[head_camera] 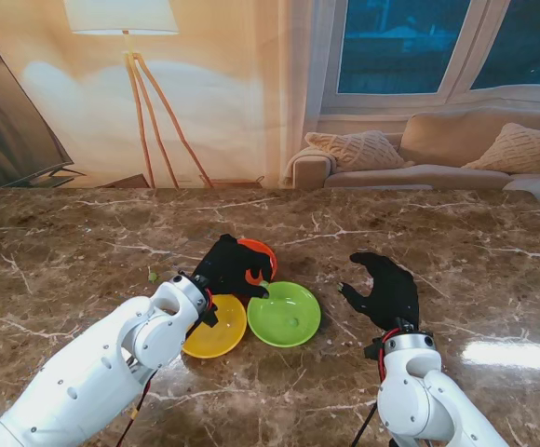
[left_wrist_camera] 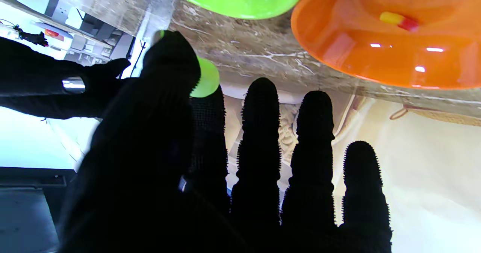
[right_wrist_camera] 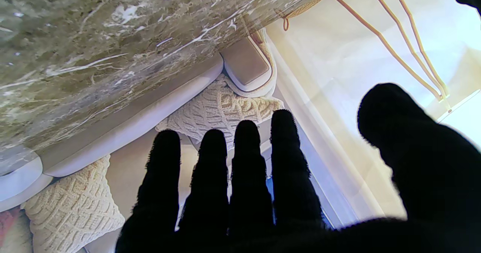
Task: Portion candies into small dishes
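A: While the right hand [head_camera: 384,291] rests spread and holds nothing, nearest to me lies the yellow dish [head_camera: 216,328], then the green dish [head_camera: 286,315].

B: And the left hand [head_camera: 231,267]?

A: Over the orange dish [head_camera: 259,248], farther from me. Thumb and first finger pinch a green candy [left_wrist_camera: 204,78], I think; it is partly hidden.

B: The risk?

A: One candy [left_wrist_camera: 397,20] already lies in orange. A weak pinch may drop the green one on the table [head_camera: 456,237].
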You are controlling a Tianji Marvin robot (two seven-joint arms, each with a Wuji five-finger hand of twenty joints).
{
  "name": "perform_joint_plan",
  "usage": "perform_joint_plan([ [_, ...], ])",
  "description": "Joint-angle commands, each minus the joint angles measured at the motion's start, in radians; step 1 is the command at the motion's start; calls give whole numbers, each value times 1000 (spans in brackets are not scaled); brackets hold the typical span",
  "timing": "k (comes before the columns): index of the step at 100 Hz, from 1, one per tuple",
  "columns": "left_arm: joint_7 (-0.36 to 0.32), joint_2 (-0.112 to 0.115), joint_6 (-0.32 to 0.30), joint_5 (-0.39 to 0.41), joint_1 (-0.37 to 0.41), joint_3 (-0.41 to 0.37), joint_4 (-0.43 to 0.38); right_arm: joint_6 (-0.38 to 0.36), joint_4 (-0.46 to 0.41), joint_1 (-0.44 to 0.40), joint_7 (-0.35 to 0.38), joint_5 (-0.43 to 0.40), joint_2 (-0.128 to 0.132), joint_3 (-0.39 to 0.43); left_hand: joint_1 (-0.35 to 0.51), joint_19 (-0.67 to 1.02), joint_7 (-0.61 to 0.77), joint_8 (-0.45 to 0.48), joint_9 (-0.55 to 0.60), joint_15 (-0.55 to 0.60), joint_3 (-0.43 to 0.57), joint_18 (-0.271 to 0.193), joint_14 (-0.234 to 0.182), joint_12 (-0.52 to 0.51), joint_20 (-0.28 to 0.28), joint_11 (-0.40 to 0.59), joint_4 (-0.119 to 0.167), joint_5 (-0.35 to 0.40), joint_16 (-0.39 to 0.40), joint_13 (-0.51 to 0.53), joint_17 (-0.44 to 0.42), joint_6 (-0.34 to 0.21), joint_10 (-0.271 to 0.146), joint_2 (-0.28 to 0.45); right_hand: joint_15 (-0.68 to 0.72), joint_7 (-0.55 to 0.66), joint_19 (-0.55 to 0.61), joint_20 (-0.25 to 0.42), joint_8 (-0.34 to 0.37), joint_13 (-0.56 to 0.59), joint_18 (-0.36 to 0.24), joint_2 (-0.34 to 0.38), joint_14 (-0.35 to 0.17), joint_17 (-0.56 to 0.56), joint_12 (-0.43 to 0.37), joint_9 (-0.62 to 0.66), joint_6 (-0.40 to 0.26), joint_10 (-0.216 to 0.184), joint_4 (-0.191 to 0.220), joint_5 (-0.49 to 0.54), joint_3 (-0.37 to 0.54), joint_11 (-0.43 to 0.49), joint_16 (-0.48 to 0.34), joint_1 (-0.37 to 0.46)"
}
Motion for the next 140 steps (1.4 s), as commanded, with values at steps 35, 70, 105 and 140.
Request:
perform_joint_plan([
  [35, -46, -2, -50, -17, -17, 40, 19, 0, -3, -15, 5, 0, -3, 6, 44, -25, 46, 4, 12, -23, 22, 24, -4, 18, -2, 2, 10, 54, -15, -8, -23, -54, -24, 48, 2, 10, 7, 28, -7, -25, -2, -14, 4, -1, 7, -28, -26, 1, 31, 7, 17, -10, 18, -8],
  [70, -74, 3, -76, -33, -25, 42, 22, 1, -3, -17, 1, -2, -4, 8, -69, -89, -223, -2, -156, -94, 25, 18, 1, -227, 5, 5, -4, 8, -37, -90, -54, 74, 10, 21, 4, 9, 7, 28, -7, -23, -2, -19, 4, -1, 7, -29, -23, -1, 31, 4, 16, -10, 19, -6],
  [105, -74, 5, -85, -24, -19, 31, 13, 1, -4, -18, 2, -2, -4, 9, -113, -102, -272, 31, -171, -106, 96, 17, 0, -231, 10, -4, -23, 9, -41, -94, -55, 75, 7, 25, 4, 10, 7, 28, -7, -25, -2, -22, 5, -1, 7, -28, -24, 0, 31, 6, 15, -10, 19, -4],
  [140, -172, 39, 37, 69, 70, -178, -137, 2, -4, -18, 3, -2, -3, 7, -105, -101, -279, 32, -186, -108, 86, 16, -4, -234, 15, -12, -17, -7, -40, -95, -52, 74, 5, 36, 4, 9, 6, 28, -7, -25, -2, -23, 4, -1, 7, -29, -24, 2, 31, 5, 16, -10, 19, -3],
])
